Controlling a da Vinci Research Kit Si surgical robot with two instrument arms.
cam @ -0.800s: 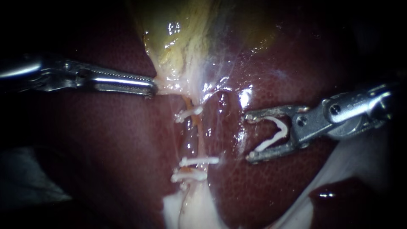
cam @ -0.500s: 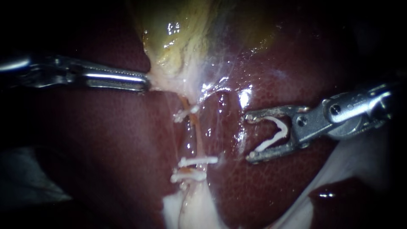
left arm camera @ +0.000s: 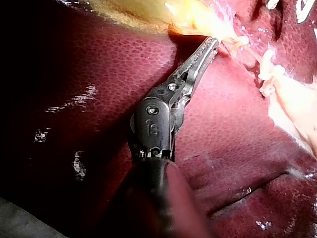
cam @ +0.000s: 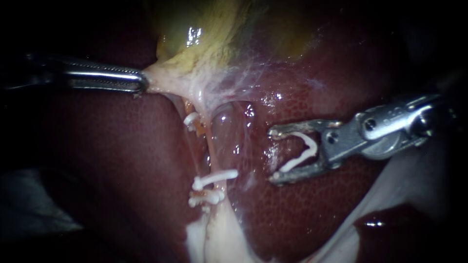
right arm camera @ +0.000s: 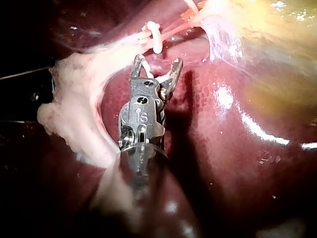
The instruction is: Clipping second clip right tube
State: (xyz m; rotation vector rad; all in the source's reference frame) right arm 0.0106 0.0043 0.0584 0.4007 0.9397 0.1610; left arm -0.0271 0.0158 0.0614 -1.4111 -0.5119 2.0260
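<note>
the left instrument (cam: pixel 140 84), slim ribbed steel, is reaching in from the left with its jaws pressed together on the pale, stringy lower end of the gallbladder (cam: pixel 209 34), which is bulging yellow-green and wet at the far side. thin white webbing is stretching rightward from that pinched spot over the liver (cam: pixel 122 165), a dark red slab with a fine pebbled grain and glossy highlights.

the right instrument (cam: pixel 273 156), scuffed grey metal with a round hinge screw, is coming in from the right. its jaws are standing wide apart and holding a white clip (cam: pixel 304 152), bent like a hook, one leg against each jaw. the right tube (cam: pixel 229 141), a thin, pale pink strand, is running from far to near just left of those jaw tips, apart from them.

left of it an orange-tinted strand (cam: pixel 207 146) is carrying three closed clips (cam: pixel 214 176), small white bars, one far and two close together nearer. both are merging near into creamy pale tissue (cam: pixel 219 238). a smooth whitish band (cam: pixel 414 195) is lying at the near right, and around the liver everything is sitting in darkness.
</note>
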